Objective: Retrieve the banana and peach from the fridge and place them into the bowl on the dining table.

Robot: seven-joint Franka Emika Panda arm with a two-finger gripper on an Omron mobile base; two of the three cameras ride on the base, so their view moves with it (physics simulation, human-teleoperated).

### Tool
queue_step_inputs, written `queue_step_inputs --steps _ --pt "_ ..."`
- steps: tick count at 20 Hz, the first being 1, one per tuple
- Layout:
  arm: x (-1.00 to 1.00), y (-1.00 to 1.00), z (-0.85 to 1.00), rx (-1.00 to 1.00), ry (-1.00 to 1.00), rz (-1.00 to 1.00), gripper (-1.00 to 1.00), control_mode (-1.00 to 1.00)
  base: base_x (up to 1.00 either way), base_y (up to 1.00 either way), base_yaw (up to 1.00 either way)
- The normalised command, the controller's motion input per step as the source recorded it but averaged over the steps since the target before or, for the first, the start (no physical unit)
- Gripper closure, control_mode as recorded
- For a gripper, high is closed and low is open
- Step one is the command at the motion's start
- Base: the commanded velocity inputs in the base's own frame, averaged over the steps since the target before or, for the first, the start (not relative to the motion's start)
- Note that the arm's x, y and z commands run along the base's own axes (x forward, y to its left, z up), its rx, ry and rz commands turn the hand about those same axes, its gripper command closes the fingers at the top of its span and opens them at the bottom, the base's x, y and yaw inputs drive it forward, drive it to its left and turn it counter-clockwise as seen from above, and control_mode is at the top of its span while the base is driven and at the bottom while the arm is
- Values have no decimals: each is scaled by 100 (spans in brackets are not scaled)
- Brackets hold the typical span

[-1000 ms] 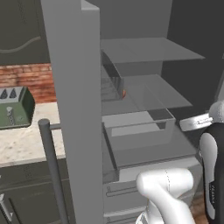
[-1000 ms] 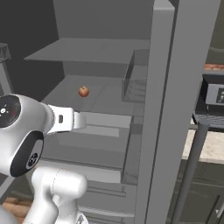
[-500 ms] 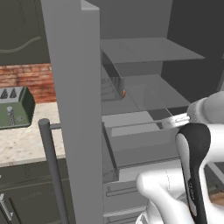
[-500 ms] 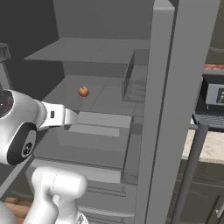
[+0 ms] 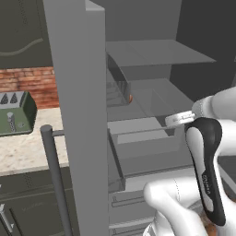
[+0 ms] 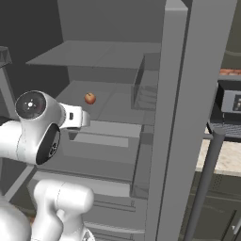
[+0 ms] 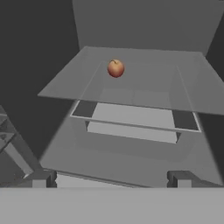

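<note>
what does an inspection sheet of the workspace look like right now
surface: glass shelf inside the open fridge, a tray on the level below
job's things: peach sits alone toward the back of the shelf; banana, bowl and table nothing seen
clutter: toaster on the counter beside the fridge
grippers: gripper open, empty, short of the shelf and aimed toward the peach
cables: nothing seen
surroundings: brick wall, dark cabinets, door bar handle

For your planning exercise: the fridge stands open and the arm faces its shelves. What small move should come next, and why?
Probably reach forward toward the peach: it sits alone on a fridge shelf ahead of the gripper, whose jaws are open and hold nothing.
</note>
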Motion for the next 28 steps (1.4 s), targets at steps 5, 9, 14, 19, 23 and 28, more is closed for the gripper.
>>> queue_step_inputs --steps 5,9,14,19,23,28 --pt "66 37 -6 2 1 5 -100 -100 0 0 0" --pt "64 26 -14 0 8 0 -100 -100 0 0 0" --pt "48 2 -17 0 5 -6 -100 -100 0 0 0" --pt "43 0 -22 0 3 -7 -100 -100 0 0 0" --pt "47 1 -33 0 0 -3 -100 -100 0 0 0" --pt "54 2 -13 0 0 0 -100 -100 0 0 0"
